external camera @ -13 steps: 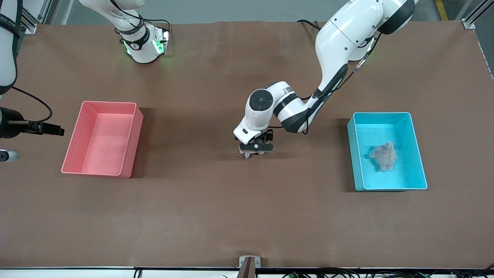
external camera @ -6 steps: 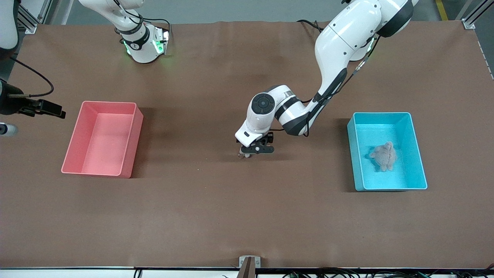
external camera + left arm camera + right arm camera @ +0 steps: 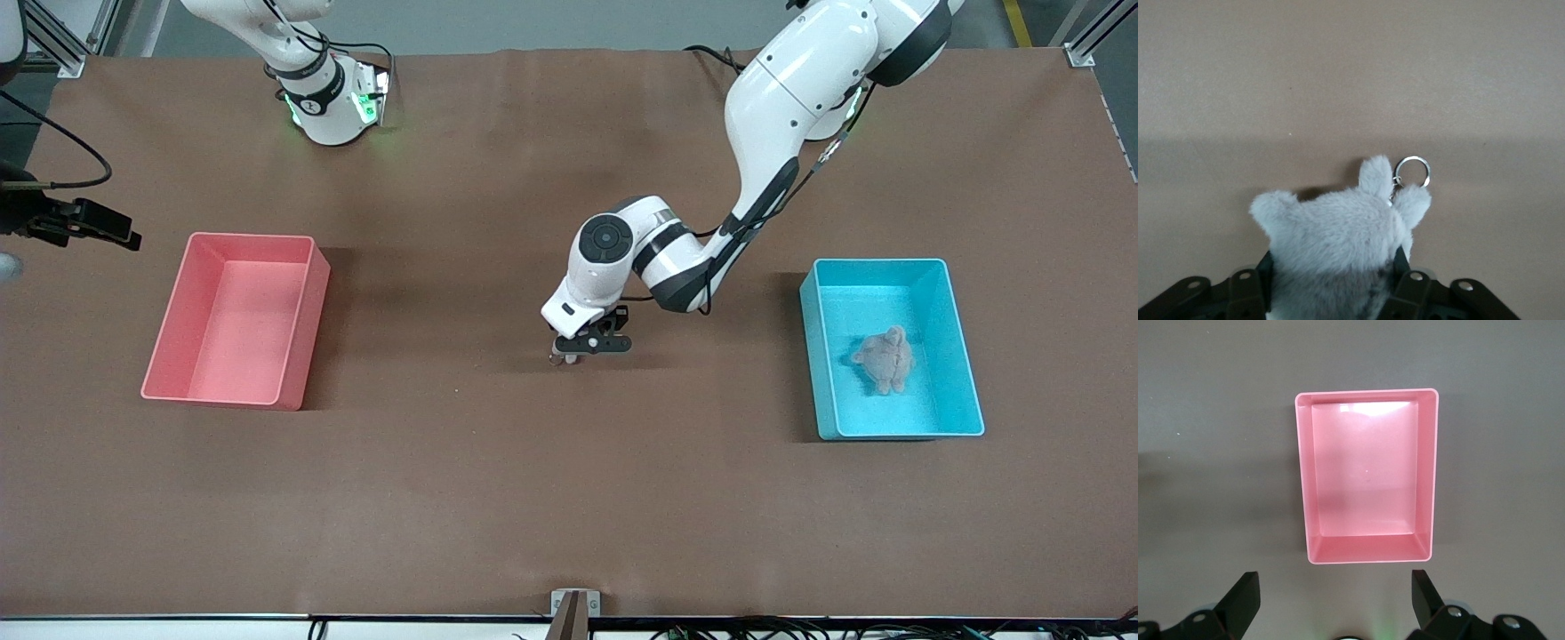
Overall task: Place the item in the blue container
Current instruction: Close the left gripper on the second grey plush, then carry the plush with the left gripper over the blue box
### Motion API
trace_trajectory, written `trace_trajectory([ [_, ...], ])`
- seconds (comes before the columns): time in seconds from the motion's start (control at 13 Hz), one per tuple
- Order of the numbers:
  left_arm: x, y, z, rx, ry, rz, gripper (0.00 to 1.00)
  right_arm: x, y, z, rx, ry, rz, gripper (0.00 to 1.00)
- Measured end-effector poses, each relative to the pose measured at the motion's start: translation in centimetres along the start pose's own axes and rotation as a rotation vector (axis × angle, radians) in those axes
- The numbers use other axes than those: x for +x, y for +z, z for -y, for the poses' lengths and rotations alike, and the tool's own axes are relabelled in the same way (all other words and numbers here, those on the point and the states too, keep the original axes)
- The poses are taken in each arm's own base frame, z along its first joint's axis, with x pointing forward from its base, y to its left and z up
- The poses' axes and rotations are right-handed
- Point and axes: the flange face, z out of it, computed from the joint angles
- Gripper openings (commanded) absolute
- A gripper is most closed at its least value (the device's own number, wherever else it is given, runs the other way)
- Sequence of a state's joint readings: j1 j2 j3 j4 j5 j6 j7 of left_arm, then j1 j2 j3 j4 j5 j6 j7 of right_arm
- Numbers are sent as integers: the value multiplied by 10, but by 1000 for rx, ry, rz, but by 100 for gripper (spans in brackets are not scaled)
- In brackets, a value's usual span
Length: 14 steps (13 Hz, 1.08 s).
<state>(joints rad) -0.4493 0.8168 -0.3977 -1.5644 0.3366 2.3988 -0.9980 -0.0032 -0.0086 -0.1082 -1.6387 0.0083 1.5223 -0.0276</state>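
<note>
A grey plush toy (image 3: 1338,230) with a metal key ring (image 3: 1412,171) lies on the brown table at its middle. My left gripper (image 3: 571,356) is down at the table with a finger on each side of the plush (image 3: 1335,270). The blue container (image 3: 876,262) stands toward the left arm's end of the table and holds another grey plush (image 3: 885,358). My right gripper (image 3: 1335,600) is open with nothing between its fingers; it hangs by the table's edge at the right arm's end (image 3: 98,227), beside the pink bin.
A pink bin (image 3: 302,293) of the same size as the blue one stands toward the right arm's end of the table; in the right wrist view the pink bin (image 3: 1431,467) shows nothing inside.
The left gripper's fingers have closed in on the grey plush. The right gripper has drifted along the table's edge toward the robots' bases.
</note>
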Motion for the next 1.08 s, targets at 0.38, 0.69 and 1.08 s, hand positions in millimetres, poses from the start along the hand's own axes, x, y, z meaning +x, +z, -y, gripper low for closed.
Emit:
trace_trajectory([
  [0.38,2,-5,-2,4,-75,0,7,-17,-19,-6,5,9,-23,100],
  [0.69,18,-28,13,79,-115,17,7,-18,-21,-3,5,4,-26,100],
  [1.08,57,-129,66,148,-196,15,6,-22,-26,-3,6,2,-36,100],
])
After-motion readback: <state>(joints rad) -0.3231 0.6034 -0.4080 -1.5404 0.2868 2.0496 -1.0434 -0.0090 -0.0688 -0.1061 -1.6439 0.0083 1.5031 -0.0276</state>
